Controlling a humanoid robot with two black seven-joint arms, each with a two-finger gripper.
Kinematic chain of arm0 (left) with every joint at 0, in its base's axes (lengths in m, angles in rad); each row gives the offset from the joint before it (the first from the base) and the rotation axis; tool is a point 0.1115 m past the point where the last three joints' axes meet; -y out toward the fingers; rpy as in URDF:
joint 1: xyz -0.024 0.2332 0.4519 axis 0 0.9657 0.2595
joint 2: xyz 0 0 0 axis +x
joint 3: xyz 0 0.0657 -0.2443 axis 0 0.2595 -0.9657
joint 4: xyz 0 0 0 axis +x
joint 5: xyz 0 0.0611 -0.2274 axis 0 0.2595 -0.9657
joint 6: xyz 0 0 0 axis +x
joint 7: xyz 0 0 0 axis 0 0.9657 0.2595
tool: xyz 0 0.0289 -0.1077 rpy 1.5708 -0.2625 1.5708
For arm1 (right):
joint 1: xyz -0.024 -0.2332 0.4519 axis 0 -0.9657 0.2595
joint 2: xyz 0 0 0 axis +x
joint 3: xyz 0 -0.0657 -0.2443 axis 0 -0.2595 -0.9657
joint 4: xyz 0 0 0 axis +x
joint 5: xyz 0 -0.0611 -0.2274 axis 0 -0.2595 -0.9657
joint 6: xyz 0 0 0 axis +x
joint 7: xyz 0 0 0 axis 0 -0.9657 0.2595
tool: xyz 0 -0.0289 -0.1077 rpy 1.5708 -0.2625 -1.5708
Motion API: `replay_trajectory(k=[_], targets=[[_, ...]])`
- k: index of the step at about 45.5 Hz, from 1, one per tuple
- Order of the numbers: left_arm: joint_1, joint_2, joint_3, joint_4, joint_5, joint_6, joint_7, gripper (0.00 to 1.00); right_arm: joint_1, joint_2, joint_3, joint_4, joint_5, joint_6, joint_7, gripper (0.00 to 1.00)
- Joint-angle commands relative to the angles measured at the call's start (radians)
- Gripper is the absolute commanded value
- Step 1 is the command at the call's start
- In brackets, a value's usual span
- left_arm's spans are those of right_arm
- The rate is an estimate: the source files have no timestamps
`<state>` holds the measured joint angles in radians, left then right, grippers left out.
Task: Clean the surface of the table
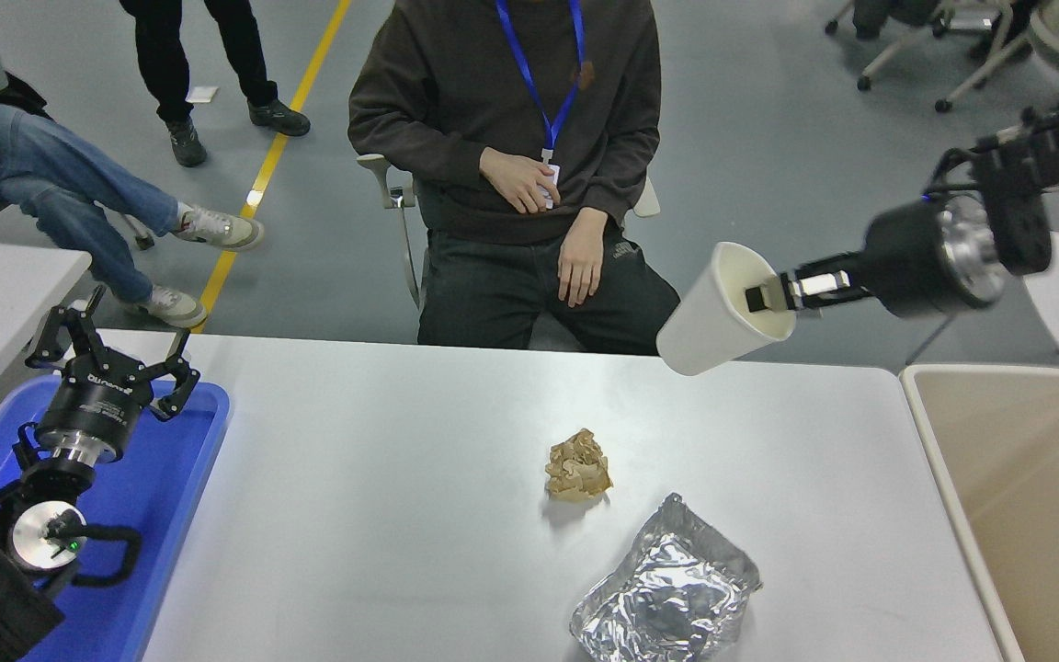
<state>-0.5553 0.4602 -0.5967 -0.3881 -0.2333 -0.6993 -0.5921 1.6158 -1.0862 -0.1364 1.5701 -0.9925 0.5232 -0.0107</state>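
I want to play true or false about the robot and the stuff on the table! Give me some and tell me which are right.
1. The right hand holds a white paper cup in the air. True.
2. The crumpled brown paper is inside the cup. False: it lies on the table surface.
3. The foil bag is in the beige bin. False: it is on the table.
4. The left hand is over the blue tray. True.

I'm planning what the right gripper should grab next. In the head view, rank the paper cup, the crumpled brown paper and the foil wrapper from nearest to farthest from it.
1. Paper cup: held by its rim in the right gripper, above the table's far edge.
2. Crumpled brown paper: mid-table, to the gripper's left and nearer the robot.
3. Foil wrapper: at the table's near edge.
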Motion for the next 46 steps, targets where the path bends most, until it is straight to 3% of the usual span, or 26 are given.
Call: replay_trajectory(k=[1, 14, 25, 35, 46], targets=[[0.000, 0.000, 0.000, 0.000, 0.000, 0.000, 0.000, 1.00, -0.034, -0.201, -0.008, -0.004, -0.003, 0.000, 0.029, 0.00], [0.000, 0.000, 0.000, 0.000, 0.000, 0.000, 0.000, 1.00, -0.135, -0.296, -0.011, -0.116, -0.015, -0.015, 0.043, 0.00], [0.000, 0.000, 0.000, 0.000, 0.000, 0.000, 0.000, 1.00, -0.258, -0.350, -0.019, -0.212, -0.006, -0.112, 0.113, 0.00], [0.000, 0.000, 0.000, 0.000, 0.000, 0.000, 0.000, 1.00, -0.460, -0.321, -0.017, -0.332, 0.005, -0.235, 0.185, 0.00], [0.000, 0.000, 0.000, 0.000, 0.000, 0.000, 0.000, 1.00, -0.657, -0.180, -0.006, -0.525, 0.006, -0.339, 0.248, 0.00]])
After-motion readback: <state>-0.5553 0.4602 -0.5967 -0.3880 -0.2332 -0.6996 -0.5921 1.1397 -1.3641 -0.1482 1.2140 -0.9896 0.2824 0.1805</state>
